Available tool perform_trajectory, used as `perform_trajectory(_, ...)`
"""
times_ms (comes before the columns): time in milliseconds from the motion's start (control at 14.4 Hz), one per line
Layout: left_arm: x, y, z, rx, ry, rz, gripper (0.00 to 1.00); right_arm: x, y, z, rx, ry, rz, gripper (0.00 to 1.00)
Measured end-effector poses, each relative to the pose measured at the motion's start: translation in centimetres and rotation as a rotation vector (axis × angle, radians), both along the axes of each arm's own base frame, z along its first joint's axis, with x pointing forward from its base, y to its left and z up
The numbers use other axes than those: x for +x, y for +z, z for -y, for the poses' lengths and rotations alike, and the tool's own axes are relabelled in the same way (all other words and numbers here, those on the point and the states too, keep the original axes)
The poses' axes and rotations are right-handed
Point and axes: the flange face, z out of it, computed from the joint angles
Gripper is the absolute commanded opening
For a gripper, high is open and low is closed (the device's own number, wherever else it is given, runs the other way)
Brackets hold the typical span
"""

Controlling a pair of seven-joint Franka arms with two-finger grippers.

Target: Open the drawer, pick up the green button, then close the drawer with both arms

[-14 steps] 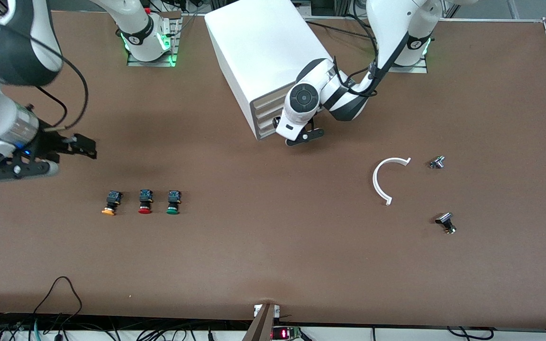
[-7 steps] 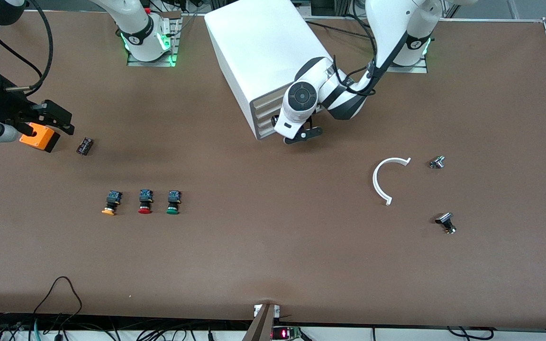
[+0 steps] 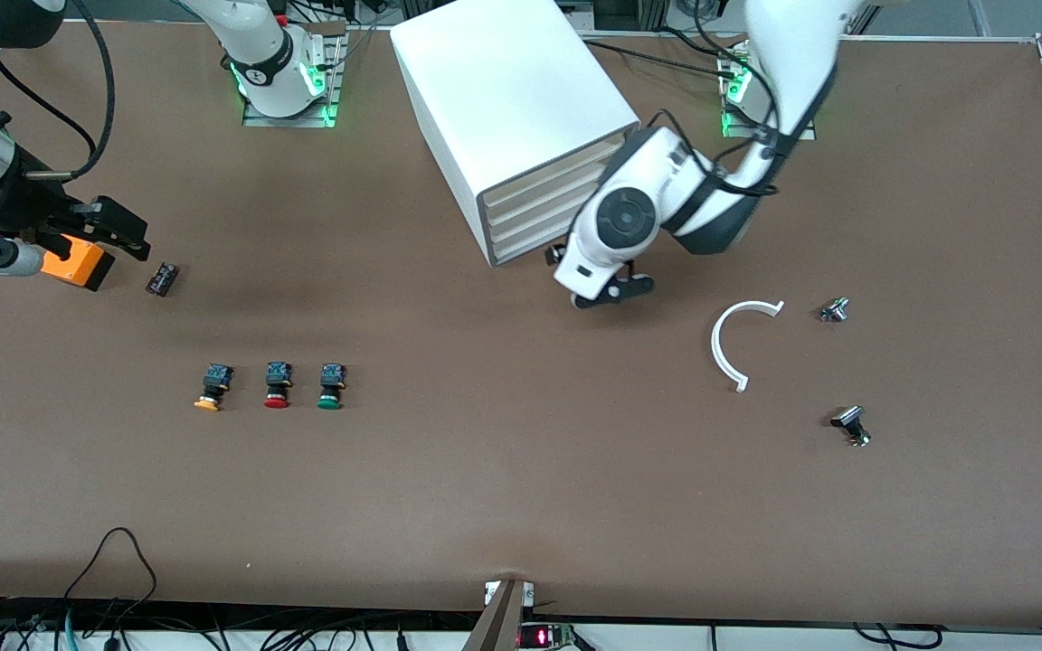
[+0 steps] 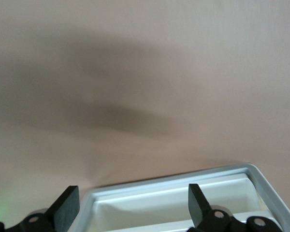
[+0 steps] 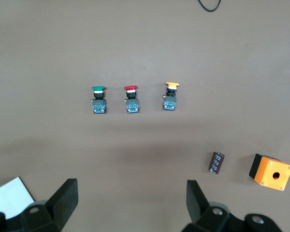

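Cabinet: a white boxy cabinet (image 3: pixel 510 99) stands near the arms' bases, its four cream drawer fronts turned toward the front camera.
Drawer: in the left wrist view a white tray-like drawer (image 4: pixel 261 181) shows just past the fingertips; from the front view, which of the four it is cannot be told.
Left gripper: the left gripper (image 3: pixel 610 291) hangs just in front of the cabinet's lowest drawers, jaws spread wide, holding nothing.
Right gripper: the right gripper (image 3: pixel 91 237) waits over the table at the right arm's end, jaws wide and empty, above an orange box (image 3: pixel 76 262) and beside a small dark part (image 3: pixel 162 278).
Button: the green button (image 3: pixel 330 386) lies on the table in a row with a red button (image 3: pixel 277 386) and an orange button (image 3: pixel 212 388), nearer the front camera than the right gripper.
Other items: a white curved strip (image 3: pixel 731 343) and two small metal parts (image 3: pixel 835 310) lie toward the left arm's end.
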Motion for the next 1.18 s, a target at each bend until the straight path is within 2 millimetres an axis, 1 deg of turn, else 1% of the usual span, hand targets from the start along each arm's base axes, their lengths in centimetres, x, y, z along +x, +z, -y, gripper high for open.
perform_trajectory(139, 3.0, 3.2, -3.1, 0.019, -0.027, 0.012, 0.99, -0.4, 0.7, -0.1, 0.000, -0.017, 0.004, 0.99)
perform_trajectory(277, 5.6, 6.3, -6.0, 0.028, -0.059, 0.044, 0.99, -1.4, 2.2, -0.2, -0.001, -0.025, 0.006, 0.99)
perform_trajectory(485, 8.2, 10.4, -10.2, 0.048, -0.149, 0.137, 0.99, -3.6, 4.6, -0.2, -0.007, -0.026, 0.000, 0.99)
perform_trajectory(554, 8.7, 11.9, -11.6, 0.048, -0.188, 0.166, 0.99, -4.0, 5.1, -0.3, -0.008, -0.026, 0.001, 0.99)
perform_trajectory(693, 9.5, 14.8, -15.0, 0.035, -0.262, 0.194, 0.99, -4.3, 5.2, -0.2, -0.009, -0.026, -0.009, 0.99)
perform_trajectory(970, 10.7, 20.0, -23.7, 0.012, -0.405, 0.245, 0.99, -4.1, 4.8, -0.2, -0.009, -0.027, -0.007, 0.99)
perform_trajectory(1108, 10.5, 22.2, -28.3, -0.011, -0.440, 0.261, 0.99, -3.7, 4.4, -0.2, -0.006, -0.027, 0.024, 0.99)
perform_trajectory(1177, 9.9, 23.3, -30.5, -0.036, -0.441, 0.269, 0.99, -3.7, 4.0, -0.3, -0.005, -0.026, 0.035, 0.99)
